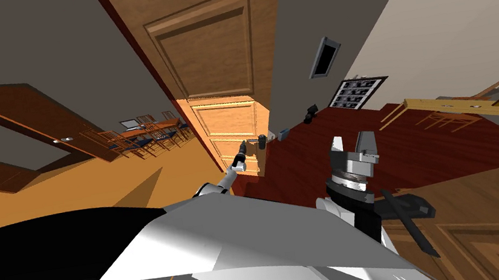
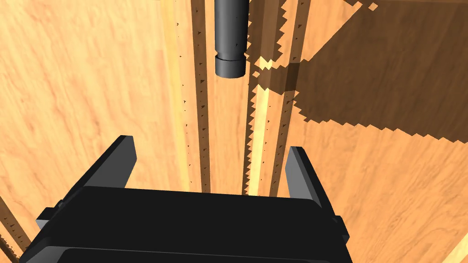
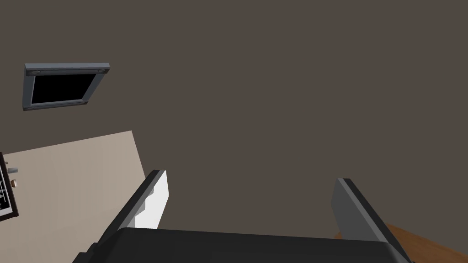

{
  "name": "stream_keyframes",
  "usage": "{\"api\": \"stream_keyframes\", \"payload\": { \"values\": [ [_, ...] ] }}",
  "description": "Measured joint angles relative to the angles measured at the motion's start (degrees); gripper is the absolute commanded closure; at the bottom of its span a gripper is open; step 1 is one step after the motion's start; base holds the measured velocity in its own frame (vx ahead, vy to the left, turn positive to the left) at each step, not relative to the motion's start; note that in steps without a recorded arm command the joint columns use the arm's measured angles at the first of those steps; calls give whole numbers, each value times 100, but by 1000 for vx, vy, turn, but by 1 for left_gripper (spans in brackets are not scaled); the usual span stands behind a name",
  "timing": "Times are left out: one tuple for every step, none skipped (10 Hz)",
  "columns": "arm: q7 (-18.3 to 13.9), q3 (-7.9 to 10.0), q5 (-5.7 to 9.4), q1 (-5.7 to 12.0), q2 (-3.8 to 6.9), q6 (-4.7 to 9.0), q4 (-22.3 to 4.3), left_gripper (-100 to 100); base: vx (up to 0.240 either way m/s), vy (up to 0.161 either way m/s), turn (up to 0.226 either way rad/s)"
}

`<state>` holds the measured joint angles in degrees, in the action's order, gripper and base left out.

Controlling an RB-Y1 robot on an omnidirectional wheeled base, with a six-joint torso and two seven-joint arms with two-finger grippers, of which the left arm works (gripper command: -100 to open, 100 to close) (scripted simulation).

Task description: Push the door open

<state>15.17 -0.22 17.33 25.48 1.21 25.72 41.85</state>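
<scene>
L gripper (image 2: pixel 210 148) jaws wide open, empty, close up to the wooden door (image 2: pixel 91 91); dark handle (image 2: pixel 231 41) near door's edge, just ahead of fingertips. R gripper (image 3: pixel 250 179) open too, empty, well apart from door.

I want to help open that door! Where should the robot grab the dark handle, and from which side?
Probably the handle, at its round free end: a slim bar along the wooden door. The open left end effector points at it, so come straight ahead, one finger each side.
</scene>
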Motion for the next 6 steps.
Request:
{"api": "stream_keyframes", "payload": {
  "values": [
    [110,-45,121,-5,-70,3,20,-100,-90,-112,55],
    [218,-104,249,-9,-126,-4,38,-100,-77,-86,17],
    [273,-129,309,22,-156,20,-19,-100,-70,-83,31],
    [334,-146,392,123,-217,87,-176,-100,-110,-145,50],
    [437,-185,501,117,-293,94,-154,-100,-118,-139,32],
    [512,-212,575,134,-344,94,-171,-100,-105,-149,8]
  ]
}}
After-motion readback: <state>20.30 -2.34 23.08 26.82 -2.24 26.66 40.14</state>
